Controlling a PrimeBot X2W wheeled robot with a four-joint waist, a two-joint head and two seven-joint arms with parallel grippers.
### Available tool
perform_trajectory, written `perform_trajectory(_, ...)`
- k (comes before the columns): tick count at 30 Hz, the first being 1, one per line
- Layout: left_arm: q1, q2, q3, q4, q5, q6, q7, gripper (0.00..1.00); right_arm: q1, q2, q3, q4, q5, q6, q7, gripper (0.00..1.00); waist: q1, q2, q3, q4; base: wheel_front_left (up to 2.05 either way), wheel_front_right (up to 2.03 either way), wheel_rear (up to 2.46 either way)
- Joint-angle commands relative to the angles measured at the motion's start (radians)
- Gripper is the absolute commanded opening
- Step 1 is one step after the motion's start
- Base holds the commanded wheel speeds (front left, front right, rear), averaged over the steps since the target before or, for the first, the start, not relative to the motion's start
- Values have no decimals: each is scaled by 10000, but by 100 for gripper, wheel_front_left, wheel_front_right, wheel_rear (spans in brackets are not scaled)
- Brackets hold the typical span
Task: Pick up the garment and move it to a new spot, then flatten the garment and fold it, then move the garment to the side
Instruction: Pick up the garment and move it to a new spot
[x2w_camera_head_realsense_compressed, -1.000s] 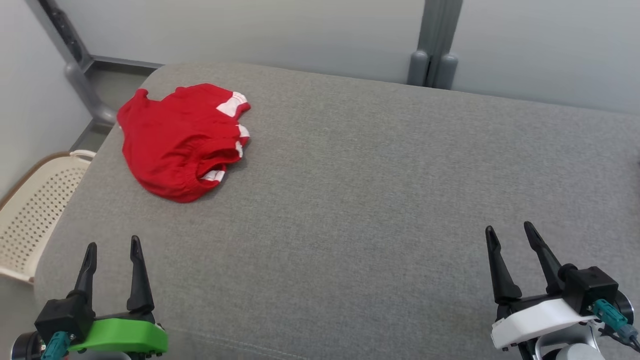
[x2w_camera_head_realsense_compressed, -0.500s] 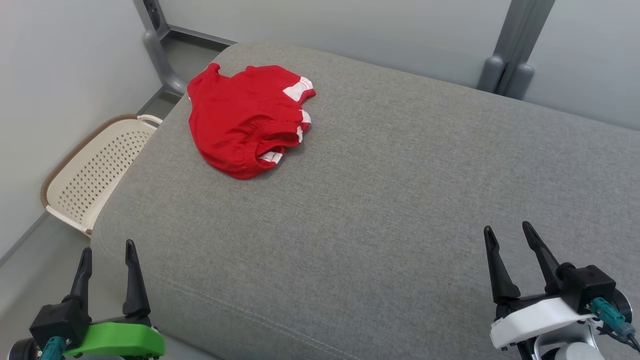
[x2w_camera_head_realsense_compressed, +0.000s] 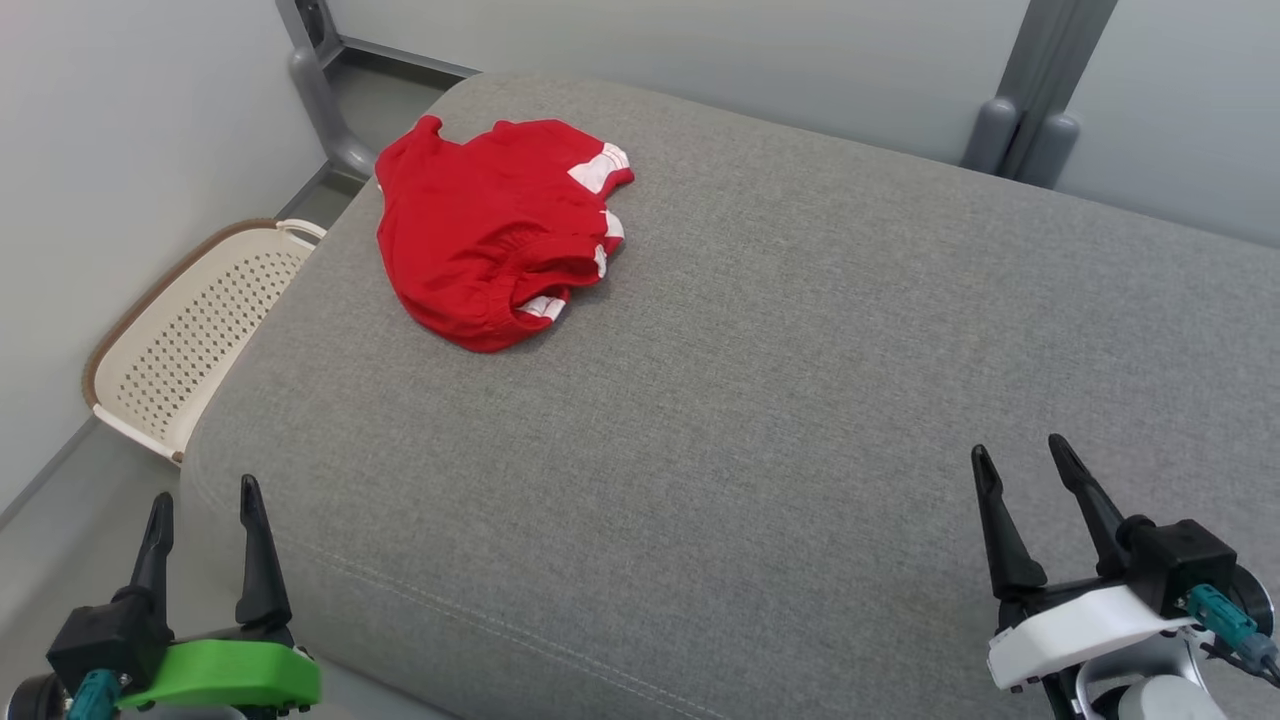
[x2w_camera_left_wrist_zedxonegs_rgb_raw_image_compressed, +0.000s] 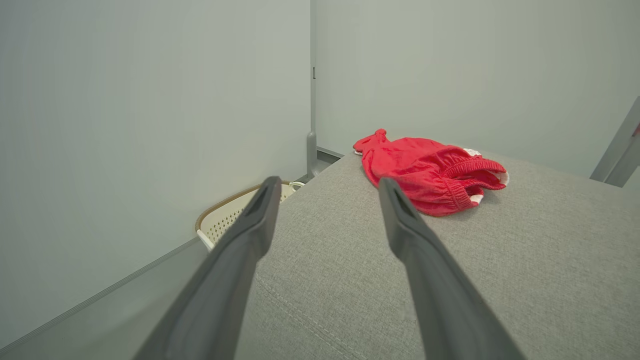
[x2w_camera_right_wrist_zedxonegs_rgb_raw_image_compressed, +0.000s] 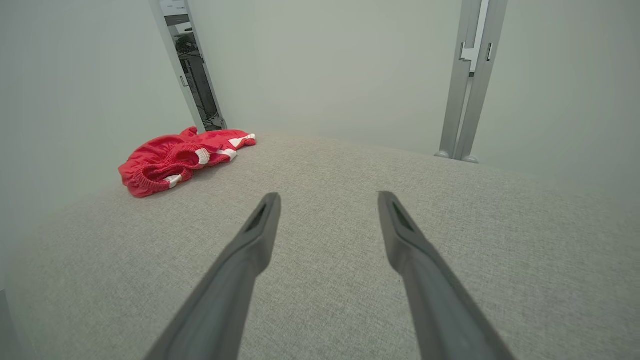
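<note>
Surface: grey woven cushion (x2w_camera_head_realsense_compressed: 760, 420), broad, rounded at the corners, stitched seam along the near edge.
Left gripper (x2w_camera_head_realsense_compressed: 203, 489): green-bodied, at the cushion's near left corner, dark fingers spread wide, nothing between them.
Right gripper (x2w_camera_head_realsense_compressed: 1018, 445): white-bodied, over the near right part of the cushion, fingers likewise parted and empty.
Garment (x2w_camera_head_realsense_compressed: 480, 230): red with white trim, crumpled in a loose heap on the far left corner of the cushion, well apart from both grippers.
Head view of the garment: from above, a rough heart-like outline, white patches along its right side.
Left wrist view of the garment: from low down, gathered elastic band open toward the camera, beyond and to the right of the fingers.
Right wrist view of the garment: far off to the left, with a dark reflective strip (x2w_camera_right_wrist_zedxonegs_rgb_raw_image_compressed: 192, 65) in a pale frame behind it.
Basket (x2w_camera_head_realsense_compressed: 190, 340): cream, perforated, brown-rimmed, down beside the cushion's left side, near the left wall.
Floor (x2w_camera_head_realsense_compressed: 60, 500): plain grey, along the left wall.
Posts: one grey upright (x2w_camera_head_realsense_compressed: 320, 90) past the far left corner, a paired grey upright (x2w_camera_head_realsense_compressed: 1025, 110) behind the far edge on the right.
Walls: pale grey, bare, close behind the cushion.
</note>
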Motion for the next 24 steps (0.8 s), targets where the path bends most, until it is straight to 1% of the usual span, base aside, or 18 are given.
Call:
perform_trajectory(1, -298, 110, 59, 36, -8, -47, 0, 100, -167, -80, -67, -89, -78, -20, 30, 100, 0, -1, 160, -207, 0, 0, 0)
perform_trajectory(7, -1293, 292, 410, 225, -108, -105, 0, 100, -454, -383, -394, -520, -248, -20, 328, 100, 0, -1, 892, -987, 0, 0, 0)
perform_trajectory(8, -1820, 344, 585, 324, -223, -129, 0, 100, -539, -524, -573, -744, -306, -20, 468, 100, 0, -1, 1257, -1294, 0, 0, 0)
perform_trajectory(13, -3409, 605, 960, 775, -308, -229, 5, 100, -827, -959, -1148, -1472, -438, -20, 850, 100, 0, -1, 2323, -2027, 0, 0, 0)
perform_trajectory(18, -5178, 953, 1079, 1514, -410, -341, 3, 100, -994, -1280, -1842, -2251, -584, -20, 1196, 100, 0, -1, 3259, -2508, 0, 0, 0)
perform_trajectory(24, -7225, 1393, 1074, 2953, -570, -580, 3, 100, -1040, -1566, -2418, -3274, -693, -20, 1686, 100, 0, -1, 4228, -2857, 0, 0, 0)
